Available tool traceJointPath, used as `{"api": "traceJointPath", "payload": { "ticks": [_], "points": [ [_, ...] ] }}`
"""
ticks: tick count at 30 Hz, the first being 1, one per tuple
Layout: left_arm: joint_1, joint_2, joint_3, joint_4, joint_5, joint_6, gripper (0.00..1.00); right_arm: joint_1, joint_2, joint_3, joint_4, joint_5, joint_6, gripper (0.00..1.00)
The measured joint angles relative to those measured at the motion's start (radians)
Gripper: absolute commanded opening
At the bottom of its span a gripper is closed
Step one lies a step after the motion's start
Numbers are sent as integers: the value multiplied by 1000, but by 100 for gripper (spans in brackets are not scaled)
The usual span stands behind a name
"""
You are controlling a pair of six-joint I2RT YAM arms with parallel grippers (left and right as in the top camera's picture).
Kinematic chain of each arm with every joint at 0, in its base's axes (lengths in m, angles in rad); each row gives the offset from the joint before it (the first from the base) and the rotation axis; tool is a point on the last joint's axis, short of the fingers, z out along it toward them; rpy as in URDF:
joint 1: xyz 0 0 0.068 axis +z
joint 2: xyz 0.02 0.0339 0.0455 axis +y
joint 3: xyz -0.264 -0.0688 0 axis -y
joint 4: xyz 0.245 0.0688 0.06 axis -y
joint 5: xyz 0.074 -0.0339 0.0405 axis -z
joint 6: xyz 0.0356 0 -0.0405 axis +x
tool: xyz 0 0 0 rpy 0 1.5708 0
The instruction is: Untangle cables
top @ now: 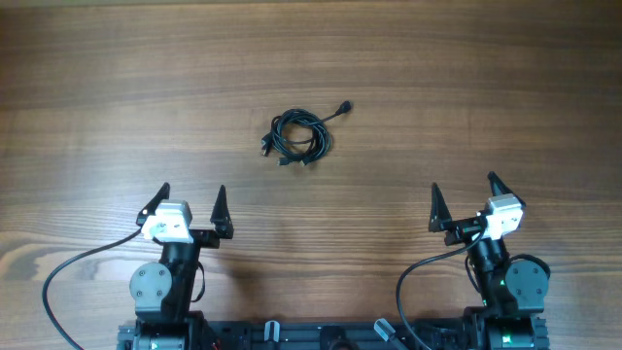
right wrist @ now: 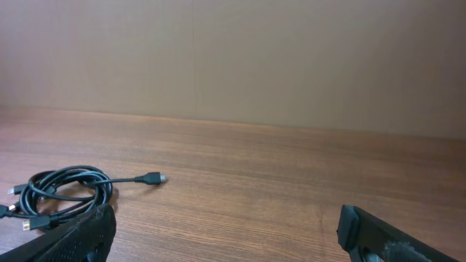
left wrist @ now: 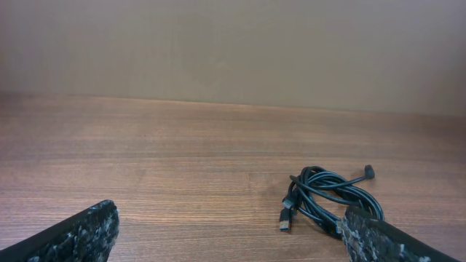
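The cables (top: 299, 136) lie as one coiled black bundle on the wooden table (top: 466, 87), above its middle, with one plug end sticking out to the upper right (top: 345, 107). In the left wrist view the bundle (left wrist: 328, 196) sits ahead and to the right, partly behind the right fingertip (left wrist: 371, 236). The right wrist view has the cables (right wrist: 65, 193) at the far left. My left gripper (top: 190, 204) is open near the front left, well short of the bundle. Open too, my right gripper (top: 465, 202) stands at the front right with nothing between its fingers.
Thicker black wires (top: 87, 262) run from both arm bases along the table's front edge. A plain beige wall (left wrist: 233, 51) rises behind the table's far edge.
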State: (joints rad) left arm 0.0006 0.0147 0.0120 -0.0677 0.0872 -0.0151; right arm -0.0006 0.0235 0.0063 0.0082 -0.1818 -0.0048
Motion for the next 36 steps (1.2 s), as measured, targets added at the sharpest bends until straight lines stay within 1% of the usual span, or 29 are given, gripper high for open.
{"api": "traceJointPath", "payload": {
  "ticks": [24,33,36],
  "points": [
    [0,0,0,0,0,0,100,0,0,0,6,-2,8,100],
    [0,0,0,13,0,0,100,0,0,0,23,-143,30,100],
    [0,0,0,26,0,0,100,0,0,1,-8,-170,32,100]
  ]
}}
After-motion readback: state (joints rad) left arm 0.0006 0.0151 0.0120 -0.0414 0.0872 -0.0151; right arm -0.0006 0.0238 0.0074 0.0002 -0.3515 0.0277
